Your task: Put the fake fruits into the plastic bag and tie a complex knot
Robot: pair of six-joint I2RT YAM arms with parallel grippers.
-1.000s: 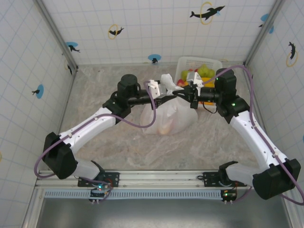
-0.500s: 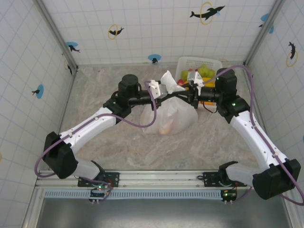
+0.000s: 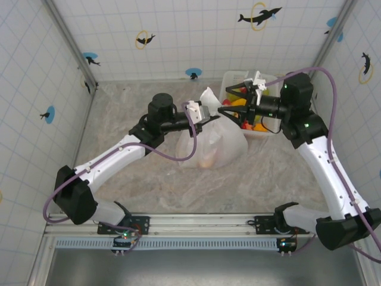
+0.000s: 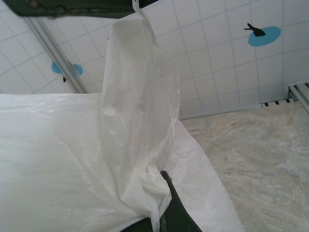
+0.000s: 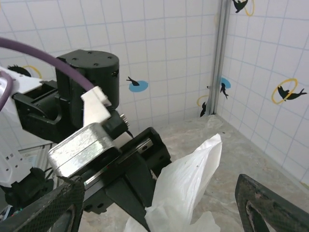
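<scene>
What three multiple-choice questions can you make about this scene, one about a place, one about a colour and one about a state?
1. Where is the basket?
A. at the far right, behind the bag
B. at the near edge
C. in the far left corner

2. Which colour are the cables?
A. green
B. purple
C. yellow

3. How is the right gripper?
A. shut on a fruit
B. shut on the bag
C. open

Answers: 1 A, its rim shows beyond the bag, on the right; 2 B, both loops are purple; 3 C, its fingers stand wide apart and hold nothing.
</scene>
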